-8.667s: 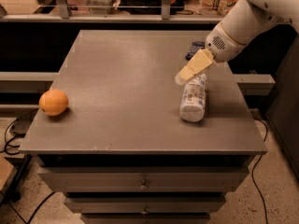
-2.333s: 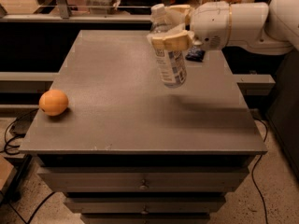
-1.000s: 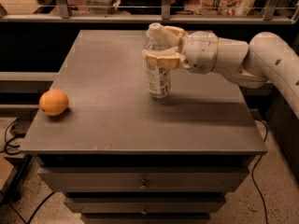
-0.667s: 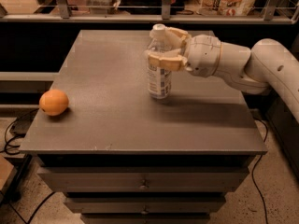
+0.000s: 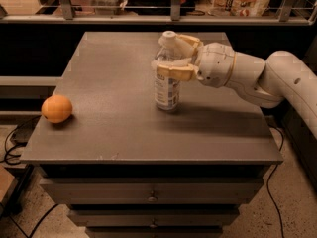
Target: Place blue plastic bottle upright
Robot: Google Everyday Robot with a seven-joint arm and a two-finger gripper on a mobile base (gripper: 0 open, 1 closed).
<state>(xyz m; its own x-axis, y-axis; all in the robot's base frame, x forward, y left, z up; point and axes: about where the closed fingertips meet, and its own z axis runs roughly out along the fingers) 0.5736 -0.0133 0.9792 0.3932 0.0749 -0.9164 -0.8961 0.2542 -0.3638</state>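
Gripper (image 5: 168,55) first: mine reaches in from the right on its white arm (image 5: 277,78) and is opening around the shoulder of the blue plastic bottle (image 5: 166,93). One tan finger (image 5: 173,73) lies across the near side and the other sits behind, just beside the white cap (image 5: 169,35). The bottle stands upright with its base on the grey table (image 5: 124,133), a little right of the middle and toward the near edge (the printed label faces me). An orange (image 5: 57,108) rests near the table's left edge, well apart from the bottle. Below the tabletop, drawers (image 5: 148,195) show at the front.
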